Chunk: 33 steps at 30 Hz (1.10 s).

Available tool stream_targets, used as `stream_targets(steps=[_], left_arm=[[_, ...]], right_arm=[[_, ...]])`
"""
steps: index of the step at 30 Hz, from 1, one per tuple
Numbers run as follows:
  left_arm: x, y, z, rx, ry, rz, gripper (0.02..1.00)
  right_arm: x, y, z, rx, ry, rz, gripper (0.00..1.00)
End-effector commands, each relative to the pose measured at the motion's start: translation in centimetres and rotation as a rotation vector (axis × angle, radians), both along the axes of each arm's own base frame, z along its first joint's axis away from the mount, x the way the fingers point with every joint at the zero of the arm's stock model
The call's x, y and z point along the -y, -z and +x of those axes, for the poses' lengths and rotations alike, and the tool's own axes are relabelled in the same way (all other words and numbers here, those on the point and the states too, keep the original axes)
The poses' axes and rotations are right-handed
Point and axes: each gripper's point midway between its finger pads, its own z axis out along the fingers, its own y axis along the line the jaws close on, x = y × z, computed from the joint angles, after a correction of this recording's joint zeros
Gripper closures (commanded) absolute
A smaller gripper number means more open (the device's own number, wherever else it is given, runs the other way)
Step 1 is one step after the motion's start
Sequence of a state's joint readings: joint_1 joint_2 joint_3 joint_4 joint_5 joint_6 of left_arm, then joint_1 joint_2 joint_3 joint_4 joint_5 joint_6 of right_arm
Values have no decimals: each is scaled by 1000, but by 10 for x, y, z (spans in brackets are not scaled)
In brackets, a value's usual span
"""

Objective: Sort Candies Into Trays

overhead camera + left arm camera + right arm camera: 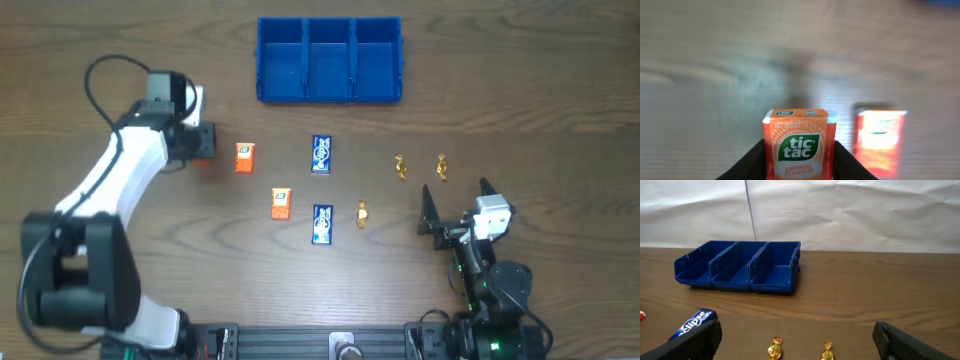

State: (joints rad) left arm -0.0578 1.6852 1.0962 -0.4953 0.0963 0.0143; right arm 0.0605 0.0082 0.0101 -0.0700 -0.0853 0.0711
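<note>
- The brown wood-grain table (560, 90) carries everything.
- The blue plastic tray (330, 60) with three compartments stands at the table's far side, well apart from both grippers.
- The white-and-black left arm reaches up the left side. Its left gripper (799, 162) is clamped on the sides of an upright, glossy orange candy box (799, 142).
- The black right arm sits low near its base. The right gripper (797, 342) is spread wide, grips nothing and faces the tray.
- Two more orange boxes (245, 157) (281, 203) lie flat, the first just beside the left gripper.
- Two blue rectangular packets (321, 154) (322, 224) lie mid-table.
- Three small gold-wrapped candies (400, 167) (441, 167) (362, 212) lie near the right gripper.
</note>
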Motion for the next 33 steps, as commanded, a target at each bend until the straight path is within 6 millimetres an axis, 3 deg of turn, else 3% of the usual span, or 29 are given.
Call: stream_targets(steps=[1, 4, 6, 9, 12, 16, 23, 33], left_arm=[[34, -119, 31, 274, -21, 12, 702], [64, -171, 51, 365, -4, 19, 704], [88, -194, 74, 407, 27, 4, 704], [118, -204, 103, 416, 63, -7, 702], [141, -189, 133, 376, 80, -7, 700], [158, -147, 159, 301, 89, -25, 695], [157, -84, 176, 212, 31, -22, 689], [147, -78, 181, 209, 1, -24, 673]], right_arm=[[-1, 1, 0, -5, -1, 8, 3], [-1, 1, 0, -5, 0, 8, 3], [-1, 1, 0, -5, -1, 8, 3], [-1, 1, 0, -5, -1, 8, 3], [-1, 1, 0, -5, -1, 8, 3], [-1, 1, 0, -5, -1, 8, 3], [-1, 1, 0, -5, -1, 8, 3], [-1, 1, 0, -5, -1, 8, 3]])
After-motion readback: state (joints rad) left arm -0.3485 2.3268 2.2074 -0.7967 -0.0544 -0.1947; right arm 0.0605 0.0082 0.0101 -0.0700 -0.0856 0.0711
